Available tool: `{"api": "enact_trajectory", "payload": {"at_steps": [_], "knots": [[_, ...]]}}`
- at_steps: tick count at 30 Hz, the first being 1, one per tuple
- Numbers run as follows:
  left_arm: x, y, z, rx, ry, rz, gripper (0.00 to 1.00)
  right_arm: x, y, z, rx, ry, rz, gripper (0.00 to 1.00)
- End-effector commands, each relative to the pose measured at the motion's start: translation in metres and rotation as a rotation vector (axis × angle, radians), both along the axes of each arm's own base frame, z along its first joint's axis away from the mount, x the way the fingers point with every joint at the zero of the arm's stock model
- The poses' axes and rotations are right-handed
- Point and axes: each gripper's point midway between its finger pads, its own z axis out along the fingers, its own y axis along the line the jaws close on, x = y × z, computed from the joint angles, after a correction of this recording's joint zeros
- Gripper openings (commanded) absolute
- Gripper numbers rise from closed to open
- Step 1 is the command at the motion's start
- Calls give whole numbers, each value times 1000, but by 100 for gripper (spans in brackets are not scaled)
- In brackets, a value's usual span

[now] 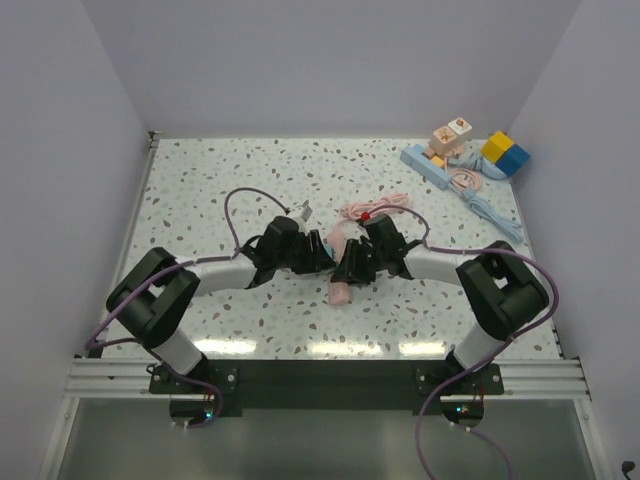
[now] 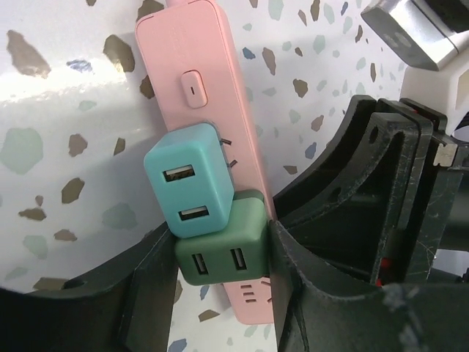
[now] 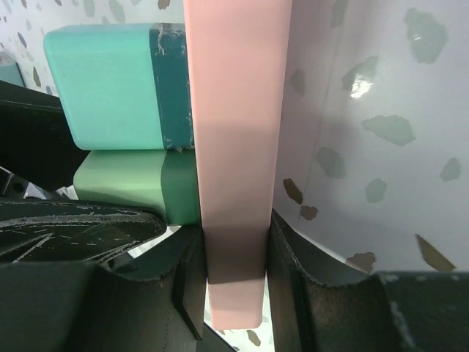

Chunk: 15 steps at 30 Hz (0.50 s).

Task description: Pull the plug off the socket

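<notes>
Closest up, my left gripper (image 2: 220,282) is squeezing the green plug (image 2: 220,253) at lower centre. It is sitting in the pink power strip (image 3: 234,147), which my right gripper (image 3: 234,282) is clamping, with the teal plug (image 2: 187,191) just above.

A pink power strip (image 2: 220,110) is clamped at its end between the fingers of the right claw (image 3: 234,249). A green two-port plug (image 2: 220,253), seated in it, is gripped by the left claw (image 2: 218,249). Just beyond that claw, a teal plug (image 2: 189,192) sits flush against the strip, with no prongs showing.
</notes>
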Motion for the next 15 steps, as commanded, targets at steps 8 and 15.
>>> {"api": "enact_trajectory", "payload": {"at_steps": [8,15], "knots": [[-5,98,47,1,-112,211,0,-20,-47,-76,-239,196,-161,0],[-20,159,49,193,-80,364,0,-25,-53,-85,-262,217,-148,0]]}}
